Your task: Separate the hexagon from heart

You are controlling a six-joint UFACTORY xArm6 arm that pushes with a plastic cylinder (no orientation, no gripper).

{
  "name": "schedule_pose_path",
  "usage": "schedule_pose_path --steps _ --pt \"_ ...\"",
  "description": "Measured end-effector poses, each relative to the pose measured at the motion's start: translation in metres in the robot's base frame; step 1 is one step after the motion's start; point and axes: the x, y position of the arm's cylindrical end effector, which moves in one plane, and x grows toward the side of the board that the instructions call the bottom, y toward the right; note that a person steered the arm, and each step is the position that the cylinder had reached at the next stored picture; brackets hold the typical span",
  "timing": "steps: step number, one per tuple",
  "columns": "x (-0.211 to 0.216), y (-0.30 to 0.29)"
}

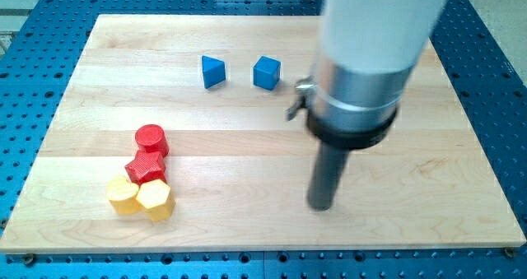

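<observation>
Pale wood board (247,221); yellow hexagon (155,200) touching yellow heart (122,196), my tip (321,205) well apart.

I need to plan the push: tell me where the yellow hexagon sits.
The yellow hexagon sits at the view's lower left, touching the yellow heart on its left and the red star above.

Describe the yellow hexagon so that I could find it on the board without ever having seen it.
Look at the wooden board, near its bottom-left corner, where four blocks huddle. The yellow hexagon is the lowest, touching the yellow heart on its left and the red star above. Only it is yellow with six flat sides.
</observation>
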Motion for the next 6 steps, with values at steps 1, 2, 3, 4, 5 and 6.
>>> schedule_pose_path --steps 1,2,3,4,5,6 --pt "0.034 -0.067" --pt "0.035 -0.098" --pt "0.034 -0.157" --pt "0.033 -0.185" --pt "0.023 -0.186" --pt "0.011 -0.176"
